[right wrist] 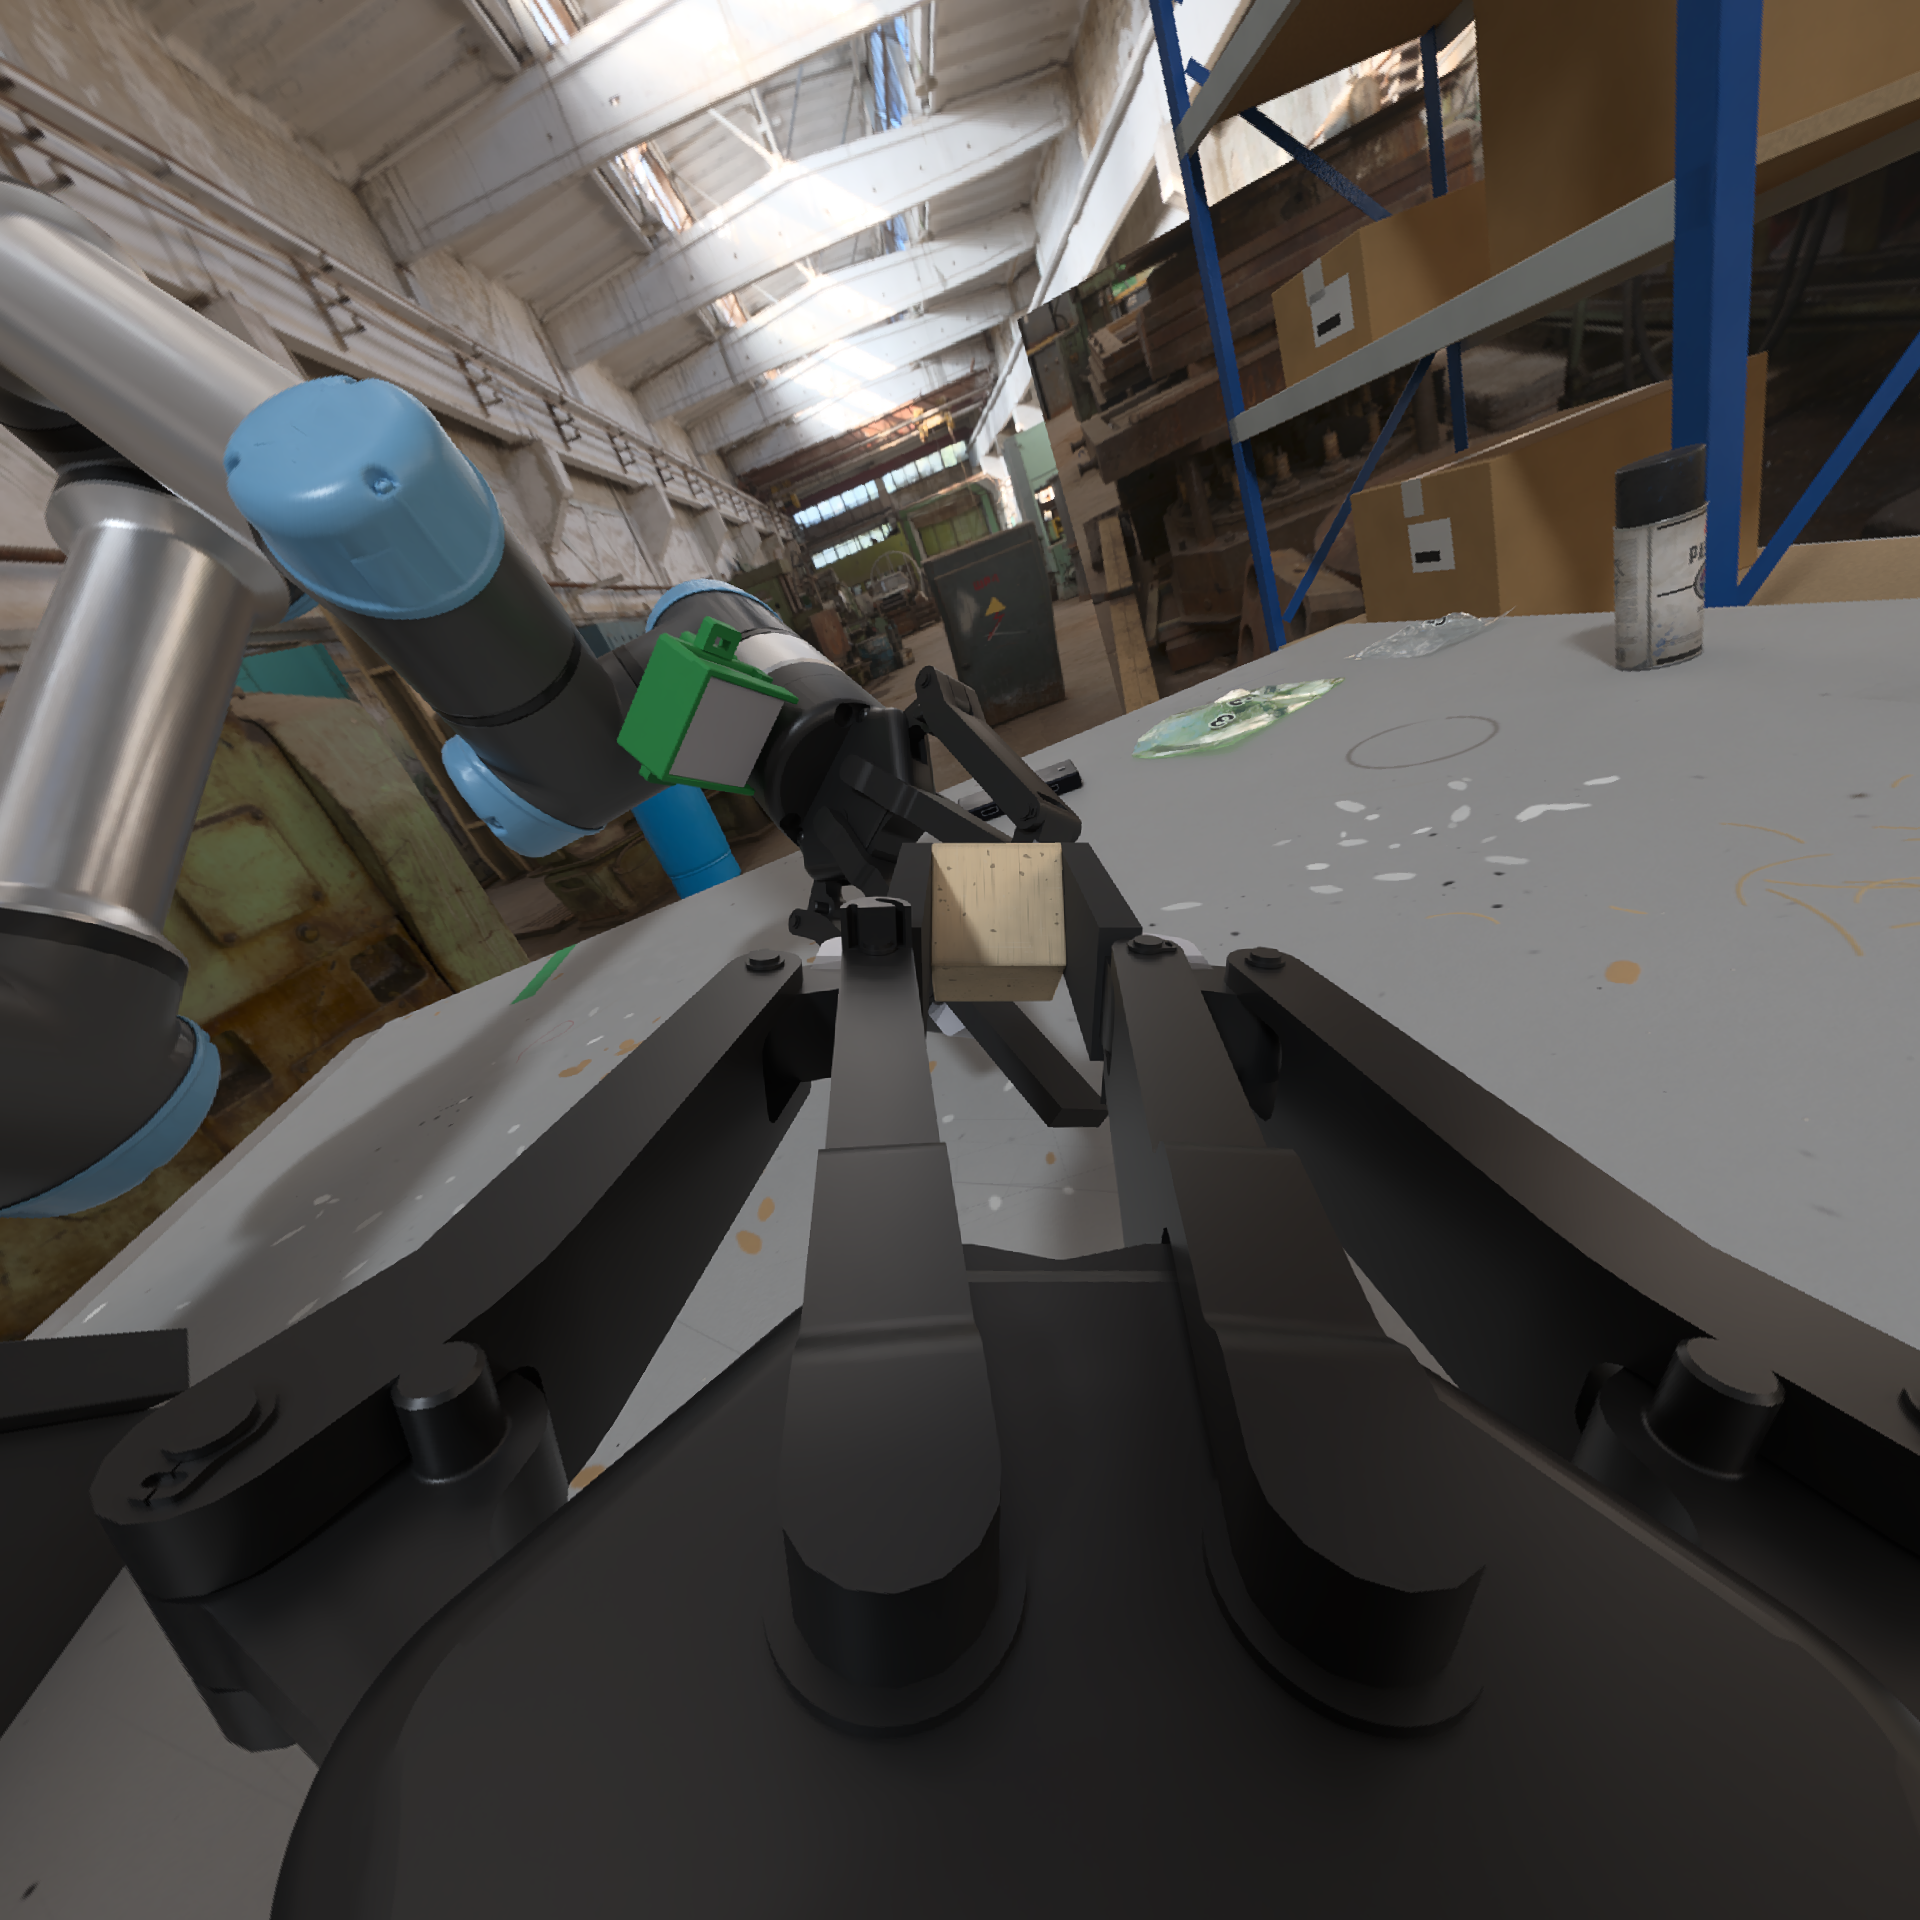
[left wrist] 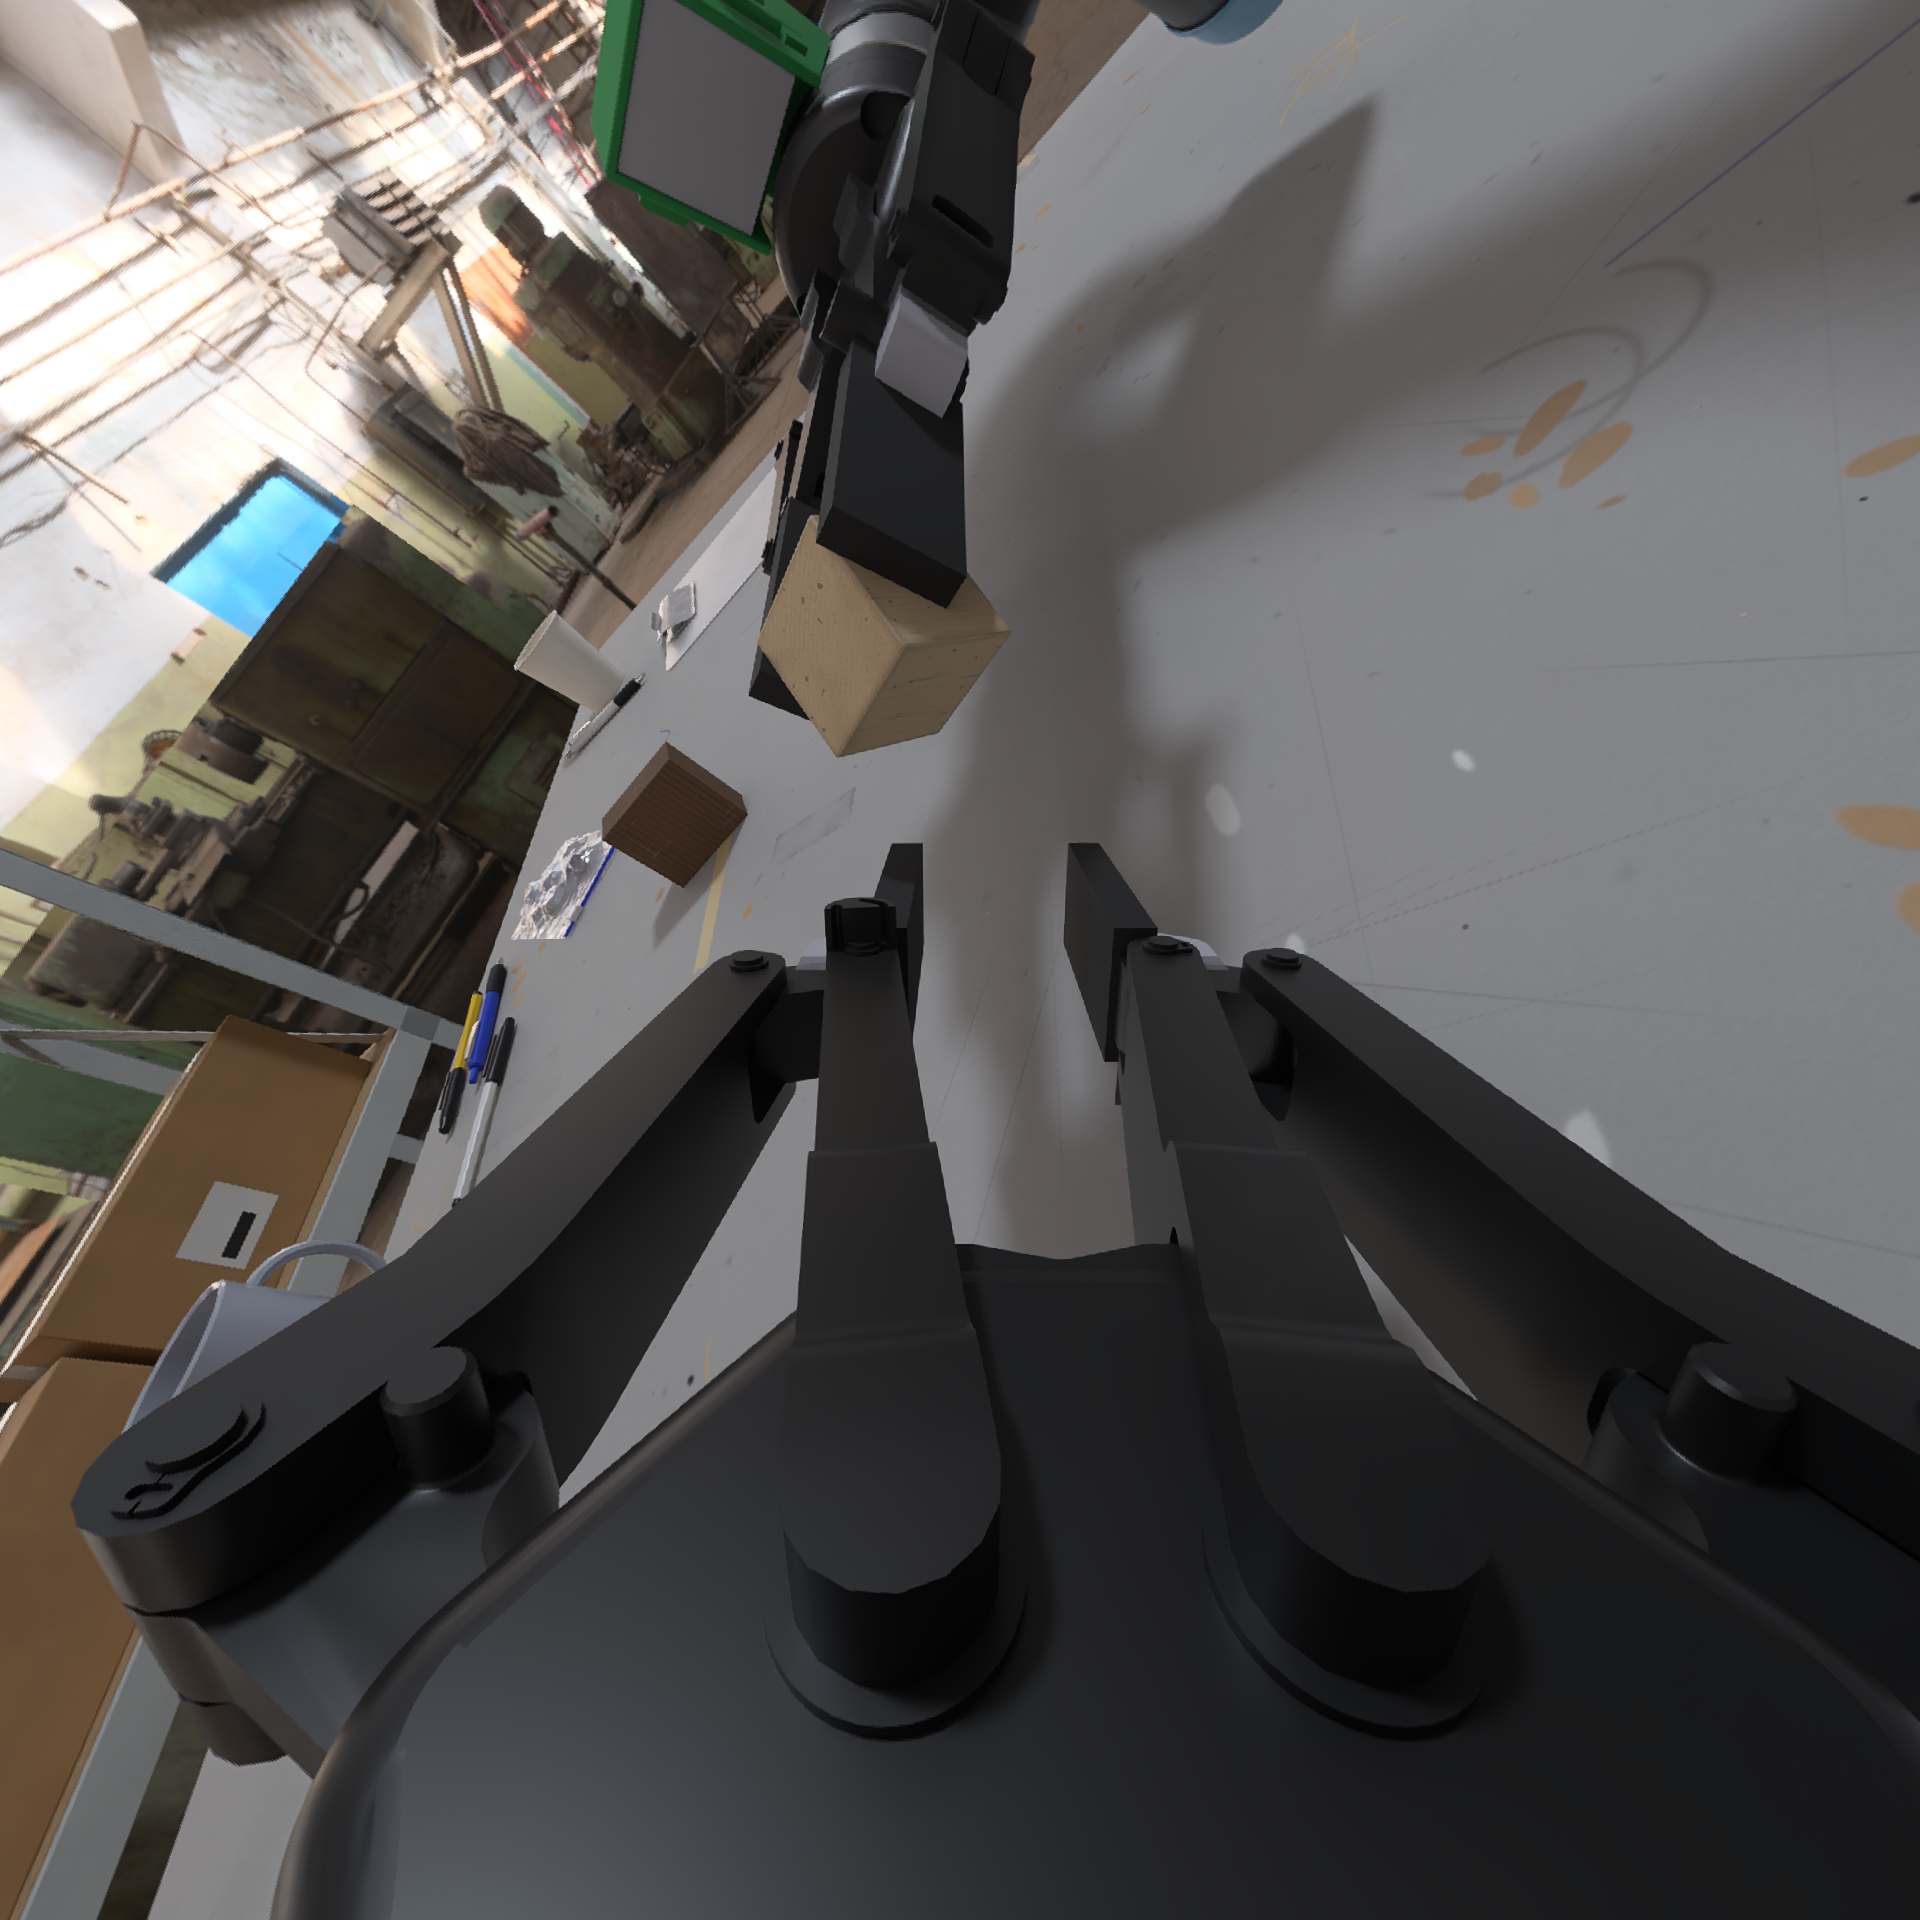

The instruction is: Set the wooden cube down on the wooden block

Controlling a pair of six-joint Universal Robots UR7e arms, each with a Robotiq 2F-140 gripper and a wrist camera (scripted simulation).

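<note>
My right gripper (right wrist: 997, 935) is shut on the pale wooden cube (right wrist: 997, 914) and holds it above the grey table (right wrist: 1558, 987). In the left wrist view the right gripper (left wrist: 847, 623) hangs from the top with the cube (left wrist: 894, 675) tilted in its jaws. The dark brown wooden block (left wrist: 675, 816) lies on the table, below and left of the cube, apart from it. My left gripper (left wrist: 992, 883) is open and empty, a short way in front of the cube. The left arm (right wrist: 416, 582) reaches in from the left behind the cube.
Near the block along the table's edge are a white paper cup (left wrist: 566, 655), a crumpled plastic bag (left wrist: 561, 888) and several markers (left wrist: 478, 1049). Cardboard boxes (left wrist: 208, 1174) stand beyond the edge. A spray can (right wrist: 1657, 566) and a green plastic bag (right wrist: 1236, 717) lie far off.
</note>
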